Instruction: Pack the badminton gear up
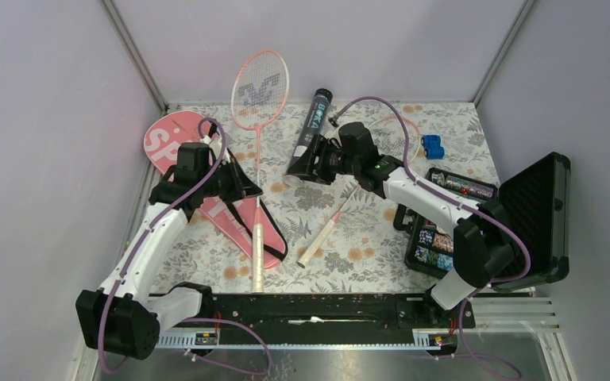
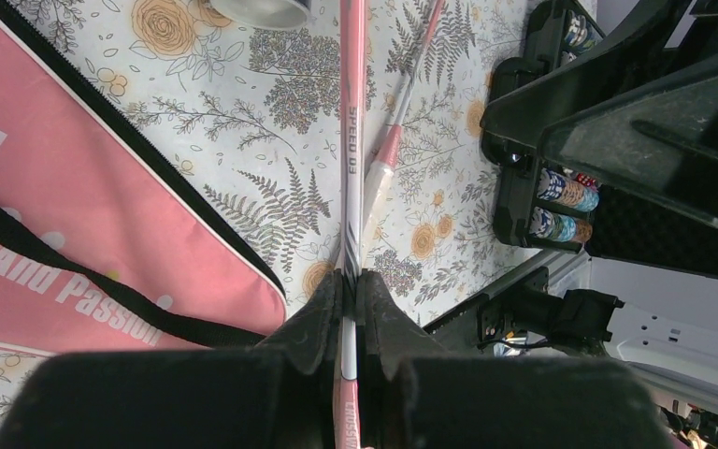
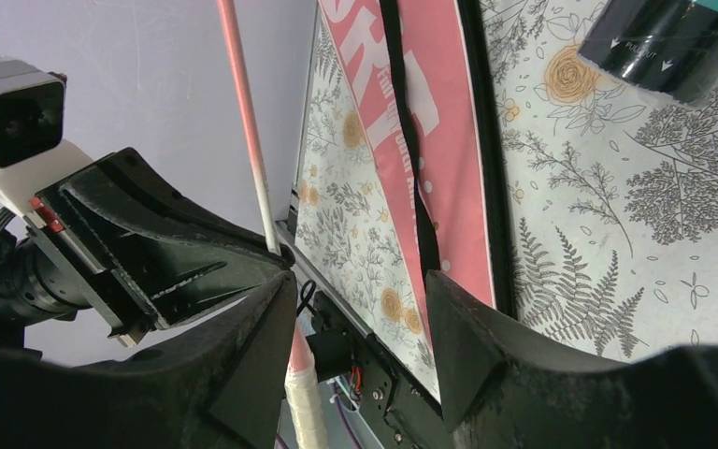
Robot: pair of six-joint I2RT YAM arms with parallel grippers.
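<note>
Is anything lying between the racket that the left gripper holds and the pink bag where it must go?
Nothing visible does. The left gripper is shut on the shaft of the racket, and only bare floral cloth separates it from the pink bag. The second racket lies on the other side.

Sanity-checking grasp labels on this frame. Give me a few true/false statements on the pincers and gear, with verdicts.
1. The left pincer is shut on a racket shaft. True.
2. The right pincer grips the black tube. False: it is open, and the tube lies off to one side of it.
3. The black case is closed. False: its lid stands open.
4. The blue toy lies outside the case. True.
</note>
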